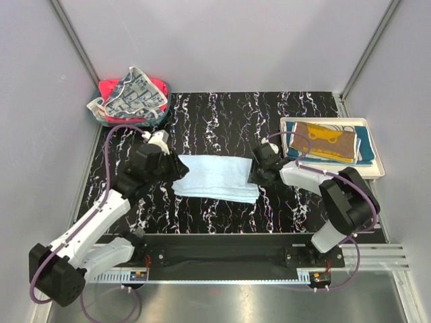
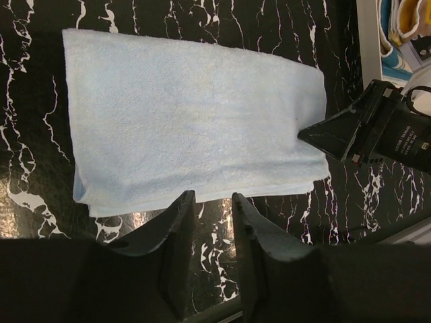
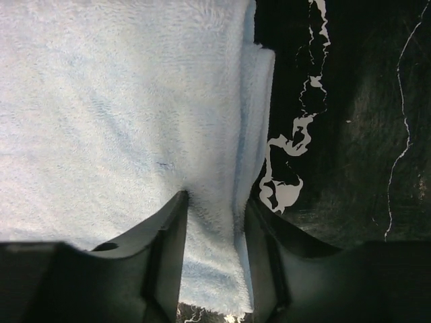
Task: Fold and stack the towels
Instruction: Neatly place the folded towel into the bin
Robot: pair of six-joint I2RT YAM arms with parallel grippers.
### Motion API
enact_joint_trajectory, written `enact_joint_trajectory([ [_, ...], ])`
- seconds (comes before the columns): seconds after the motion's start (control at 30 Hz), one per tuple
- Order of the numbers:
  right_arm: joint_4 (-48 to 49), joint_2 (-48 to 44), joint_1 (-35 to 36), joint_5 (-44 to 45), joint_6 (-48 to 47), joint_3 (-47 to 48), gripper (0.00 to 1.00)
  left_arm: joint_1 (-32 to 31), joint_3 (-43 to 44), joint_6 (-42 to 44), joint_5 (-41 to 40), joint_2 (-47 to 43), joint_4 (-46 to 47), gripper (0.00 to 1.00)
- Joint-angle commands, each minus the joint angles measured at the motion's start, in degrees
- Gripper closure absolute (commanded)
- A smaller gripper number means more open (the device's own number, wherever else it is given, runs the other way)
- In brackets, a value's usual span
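Observation:
A light blue towel (image 1: 217, 176) lies folded flat in the middle of the black marble table. It shows in the left wrist view (image 2: 195, 128) and the right wrist view (image 3: 121, 114). My left gripper (image 1: 176, 168) hovers at the towel's left edge, its jaws (image 2: 213, 202) slightly apart with only table between them. My right gripper (image 1: 257, 176) is at the towel's right edge, and its jaws (image 3: 214, 202) are closing around a ridge of towel. A mustard-brown towel (image 1: 326, 140) lies on a teal towel (image 1: 360, 145) at the right. A white printed towel (image 1: 135, 94) and a red-pink towel (image 1: 108, 87) lie heaped at the back left.
The cream tray (image 1: 374, 168) at the right holds the stacked towels; its rim shows in the left wrist view (image 2: 367, 40). The teal bin (image 1: 160, 111) at the back left corner holds the heaped towels. Grey walls close the back and sides.

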Motion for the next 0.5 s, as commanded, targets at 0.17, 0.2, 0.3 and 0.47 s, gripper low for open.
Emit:
enact_joint_trajectory([
  [0.17, -8.9, 3.1, 1.9, 6.8, -0.8, 3.1, 1.0, -0.2, 3.4, 3.6, 2.1, -3.5, -2.9, 0.66],
  [0.2, -10.4, 2.8, 1.8, 9.3, -1.5, 4.0, 1.0, -0.2, 3.6, 3.9, 2.3, -3.6, -3.2, 0.66],
  [0.3, -17.0, -0.2, 1.9, 14.7, -3.6, 8.0, 1.0, -0.2, 4.6, 4.8, 3.1, -4.0, -4.3, 0.66],
  [0.47, -29.6, -1.7, 1.8, 23.2, -11.4, 20.6, 1.0, -0.2, 7.0, 7.6, 2.4, -4.5, -7.2, 0.65],
])
